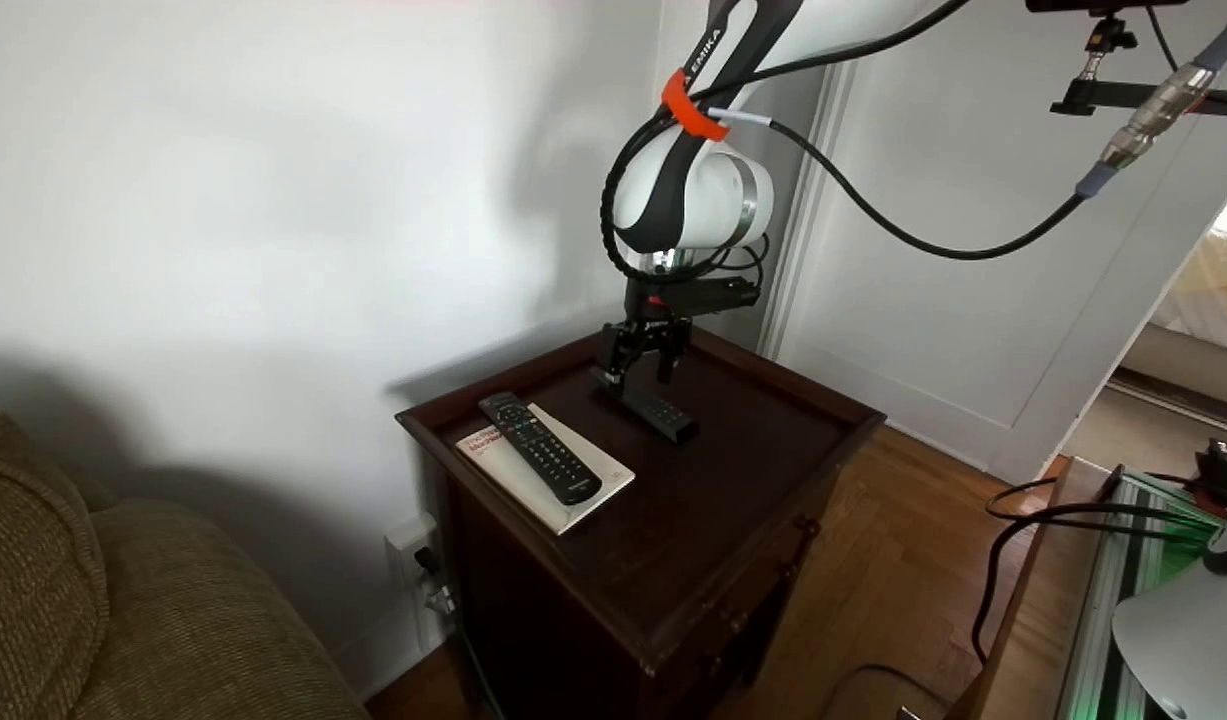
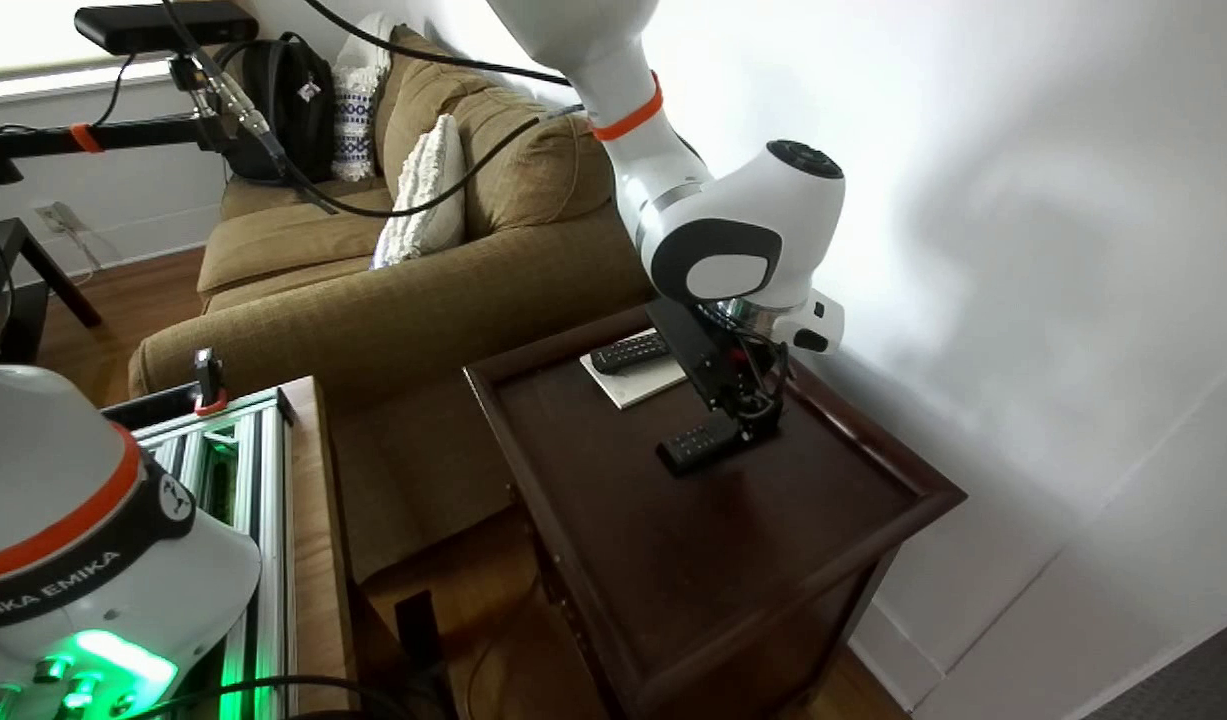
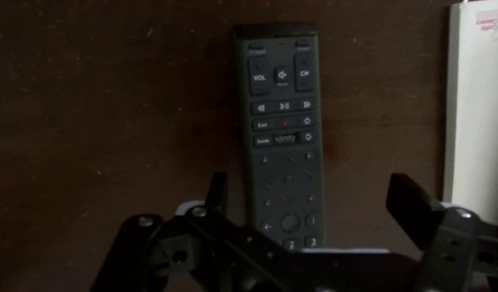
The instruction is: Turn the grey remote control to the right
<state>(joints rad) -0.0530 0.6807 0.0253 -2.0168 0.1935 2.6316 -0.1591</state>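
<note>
The grey remote control (image 1: 665, 412) lies flat on the dark wooden cabinet top (image 1: 713, 500); it also shows in an exterior view (image 2: 695, 446). In the wrist view the grey remote (image 3: 284, 121) stands nearly upright in the picture, and its lower end is hidden behind the gripper. My gripper (image 1: 640, 382) is open and points down over the far part of the remote. In the wrist view the fingers of the gripper (image 3: 308, 177) are on either side of the remote, with a gap on each side, wider on the right. Nothing is held.
A longer black remote (image 1: 543, 450) lies on a pale book (image 1: 598, 462) beside the grey remote; the book's edge shows at the right of the wrist view (image 3: 476, 109). The cabinet has a raised rim (image 2: 543, 590). A wall and a brown sofa (image 2: 423, 310) stand close by.
</note>
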